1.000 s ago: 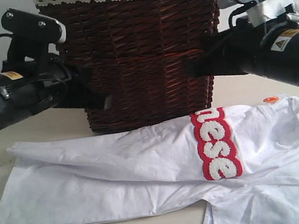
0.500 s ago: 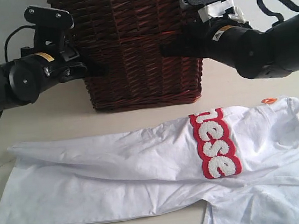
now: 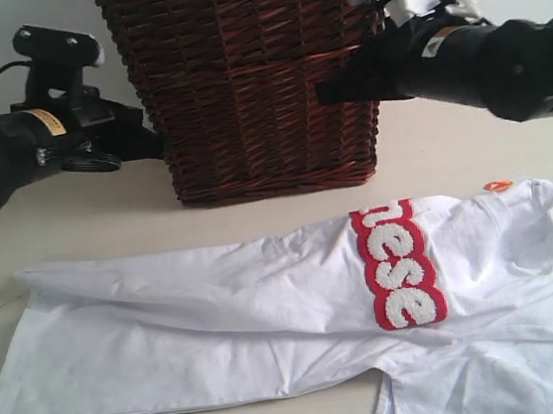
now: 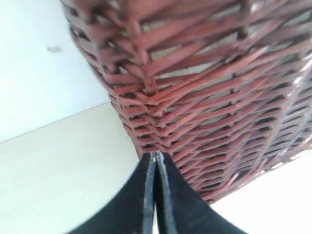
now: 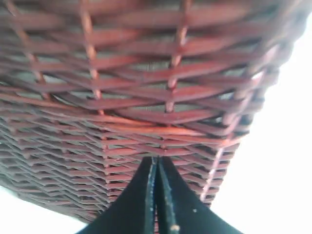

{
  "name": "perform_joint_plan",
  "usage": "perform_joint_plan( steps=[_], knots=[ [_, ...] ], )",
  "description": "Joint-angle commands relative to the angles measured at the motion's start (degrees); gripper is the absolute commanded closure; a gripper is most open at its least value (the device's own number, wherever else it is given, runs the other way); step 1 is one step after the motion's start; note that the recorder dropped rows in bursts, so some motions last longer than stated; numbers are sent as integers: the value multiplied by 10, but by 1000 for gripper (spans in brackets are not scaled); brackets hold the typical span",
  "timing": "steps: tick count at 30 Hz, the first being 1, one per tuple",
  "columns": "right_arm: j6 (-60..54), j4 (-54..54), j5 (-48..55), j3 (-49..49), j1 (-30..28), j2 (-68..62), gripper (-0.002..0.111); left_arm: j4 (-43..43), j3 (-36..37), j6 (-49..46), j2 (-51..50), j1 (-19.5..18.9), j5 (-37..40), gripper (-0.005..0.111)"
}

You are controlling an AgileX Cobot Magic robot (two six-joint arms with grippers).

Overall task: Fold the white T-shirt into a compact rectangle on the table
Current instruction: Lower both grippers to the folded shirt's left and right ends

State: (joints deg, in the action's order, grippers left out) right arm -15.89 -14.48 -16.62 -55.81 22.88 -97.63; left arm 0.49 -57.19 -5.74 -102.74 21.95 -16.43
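Our left tool [image 4: 156, 157] and right tool [image 5: 157, 160], both pressed together, flanked the wicker basket [image 3: 252, 80], the white T-shirt [image 3: 268, 308] lying crosswise below them, collar end nearer the right.

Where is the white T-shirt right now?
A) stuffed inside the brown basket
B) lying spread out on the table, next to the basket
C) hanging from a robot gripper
B: the white T-shirt lies spread out on the table, just on the camera's side of the brown basket, and nothing is holding it up.
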Motion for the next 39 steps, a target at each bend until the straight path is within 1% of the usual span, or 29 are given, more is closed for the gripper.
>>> perform_joint_plan(
  steps=[1,3,4,5,6,7,9,11,12,14,16,18,21,22,25,28,30,33,36,39],
  knots=[
    [-5,1,106,36,0,104,108,-1,44,4,105,0,100,107],
    [-5,1,198,34,0,141,108,4,44,-2,136,1,216,107],
    [-5,1,256,34,0,169,108,4,44,-30,157,8,298,107],
    [-4,1,285,34,0,186,108,2,47,-48,176,15,355,107],
    [-3,1,329,34,0,215,108,-18,56,-76,196,28,395,107],
    [-3,5,356,34,0,233,108,-52,64,-120,217,38,426,107],
    [7,34,430,34,0,263,108,-165,79,-247,249,50,486,107],
    [63,113,498,34,0,269,108,-248,89,-358,257,50,541,107],
    [102,157,526,35,0,267,108,-275,96,-385,257,48,561,107],
    [224,288,576,47,0,251,108,-281,111,-387,253,43,557,107],
    [340,397,600,72,-4,230,108,-275,136,-357,247,34,510,107],
    [391,452,597,96,-17,205,108,-263,159,-332,239,21,451,107],
    [410,449,547,109,-52,158,108,-232,178,-245,219,-21,380,107],
    [418,439,522,109,-65,142,108,-230,179,-223,207,-38,368,107],
    [422,426,442,108,-100,99,108,-235,172,-204,162,-85,356,107],
    [451,427,380,96,-132,53,108,-258,153,-204,104,-114,337,107],
    [452,427,356,88,-151,16,108,-270,134,-204,68,-123,332,107],
    [452,418,350,74,-170,-44,108,-271,106,-204,12,-123,344,107],
    [448,416,344,62,-177,-92,108,-269,87,-209,-31,-123,348,107],
    [445,415,342,57,-177,-125,108,-263,77,-211,-59,-123,327,107]
  ],
)
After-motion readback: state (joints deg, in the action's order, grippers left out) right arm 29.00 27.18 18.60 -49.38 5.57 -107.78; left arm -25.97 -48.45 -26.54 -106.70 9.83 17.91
